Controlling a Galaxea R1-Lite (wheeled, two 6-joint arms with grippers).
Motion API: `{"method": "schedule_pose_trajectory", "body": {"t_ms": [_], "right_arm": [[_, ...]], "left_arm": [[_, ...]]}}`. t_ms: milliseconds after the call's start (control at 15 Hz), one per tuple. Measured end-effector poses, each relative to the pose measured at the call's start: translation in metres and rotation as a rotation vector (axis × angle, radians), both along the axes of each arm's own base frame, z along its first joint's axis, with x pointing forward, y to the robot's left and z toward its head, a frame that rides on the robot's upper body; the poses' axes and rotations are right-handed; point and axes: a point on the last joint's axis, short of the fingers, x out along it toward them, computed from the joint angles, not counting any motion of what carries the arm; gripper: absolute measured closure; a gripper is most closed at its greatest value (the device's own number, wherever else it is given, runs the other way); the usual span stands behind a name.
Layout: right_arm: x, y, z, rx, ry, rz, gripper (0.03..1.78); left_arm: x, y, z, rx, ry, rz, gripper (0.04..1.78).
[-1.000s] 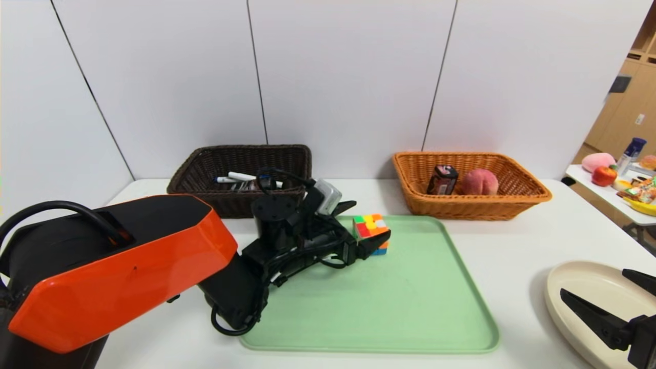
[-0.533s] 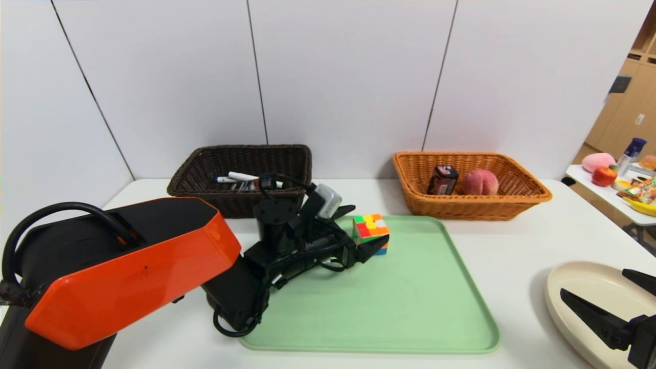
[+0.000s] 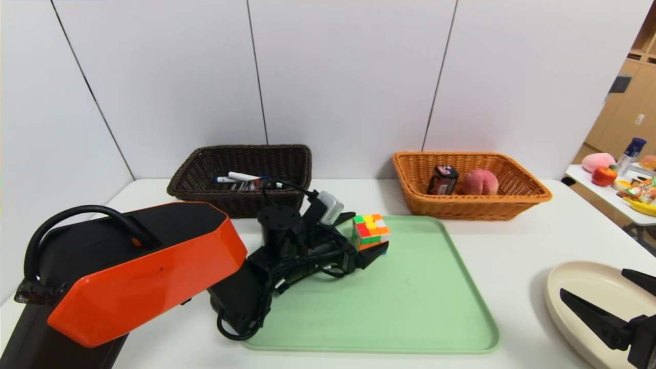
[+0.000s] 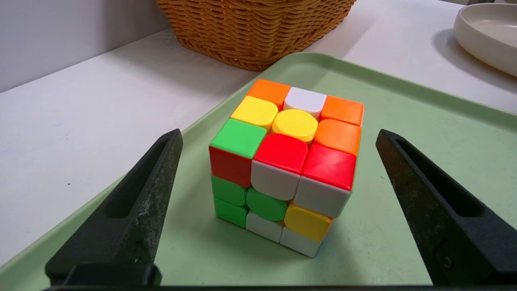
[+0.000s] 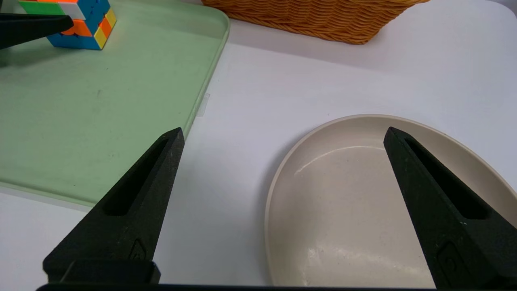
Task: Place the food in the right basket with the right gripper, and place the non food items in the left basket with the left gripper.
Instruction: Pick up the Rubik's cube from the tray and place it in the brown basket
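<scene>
The multicoloured puzzle cube (image 3: 371, 228) stands on the green tray (image 3: 410, 307) near the middle of its far edge; it also shows in the left wrist view (image 4: 284, 165). My left gripper (image 3: 366, 233) is open, its jaws wide on either side of the cube without touching it (image 4: 278, 135). Two white markers (image 3: 241, 177) and the black tube lie in the dark brown left basket (image 3: 205, 192). The peach (image 3: 480, 182) and the dark pink-labelled container (image 3: 443, 179) sit in the orange right basket (image 3: 517, 202). My right gripper (image 3: 594, 284) is open and empty over a beige plate (image 5: 363, 194).
The beige plate (image 3: 569, 287) lies at the table's front right. The left arm's orange-black body (image 3: 133, 271) fills the front left. A side table with toy food (image 3: 620, 184) stands at the far right.
The left arm has shifted a little to the right and down, bringing its open jaws closer around the cube. The cube and the right arm have not moved.
</scene>
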Motion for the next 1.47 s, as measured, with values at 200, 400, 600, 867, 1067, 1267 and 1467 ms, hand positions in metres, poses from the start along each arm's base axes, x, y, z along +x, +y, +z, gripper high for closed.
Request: {"method": "schedule_pose_trajectory", "body": {"t_ms": [200,400,600,867,1067,1267,1467], "right_arm": [[0.0,0.0,0.0,0.0,0.002,0.0,0.11],[0.0,0.0,0.0,0.0,0.001,0.001,0.11],[0.0,0.0,-0.001,0.001,0.003,0.0,0.11],[-0.001,0.0,-0.002,0.0,0.007,0.0,0.11],[-0.001,0.0,-0.002,0.0,0.009,0.001,0.11],[-0.001,0.0,-0.002,0.0,0.01,0.002,0.11],[0.0,0.0,-0.003,0.0,0.012,0.003,0.11]], "left_arm": [[0.001,0.0,0.0,-0.001,-0.001,0.003,0.22],[0.001,0.0,0.001,-0.009,-0.012,0.003,0.7],[0.001,0.0,0.0,-0.009,-0.011,0.003,0.89],[0.001,0.0,-0.001,-0.013,-0.02,0.006,0.9],[0.001,0.0,0.002,-0.02,-0.031,0.007,0.91],[0.0,0.005,0.025,-0.053,-0.07,0.017,0.91],[0.005,0.019,0.057,-0.087,-0.115,0.052,0.91]]}}
